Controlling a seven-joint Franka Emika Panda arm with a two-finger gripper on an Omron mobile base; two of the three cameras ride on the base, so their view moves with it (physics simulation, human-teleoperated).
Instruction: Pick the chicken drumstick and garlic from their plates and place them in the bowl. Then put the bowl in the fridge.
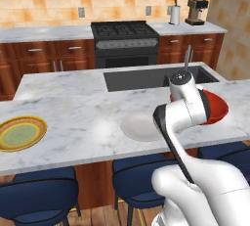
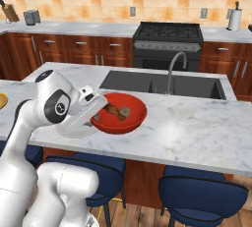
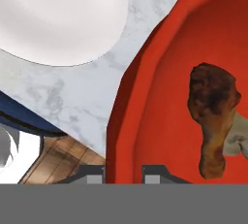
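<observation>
The red bowl (image 2: 125, 123) (image 1: 218, 107) (image 3: 160, 97) is held in the air above the island's front edge, right of the white plate (image 1: 139, 125) (image 3: 58, 19). Inside it lie the brown chicken drumstick (image 2: 112, 110) (image 3: 213, 111) and, beside it, the grey-brown garlic (image 2: 126, 111) (image 3: 237, 140). My gripper (image 2: 102, 107) (image 3: 124, 174) straddles the bowl's near rim, one finger inside and one outside, shut on it. Both plates are bare; the green one with the yellow-orange rim (image 1: 22, 133) lies far to the left. The fridge is out of view.
A sink (image 2: 162, 84) with a curved faucet (image 2: 173, 69) lies just behind the bowl. Blue stools (image 2: 197, 191) stand under the island's front edge. A stove (image 1: 124, 41) and cabinets line the far wall.
</observation>
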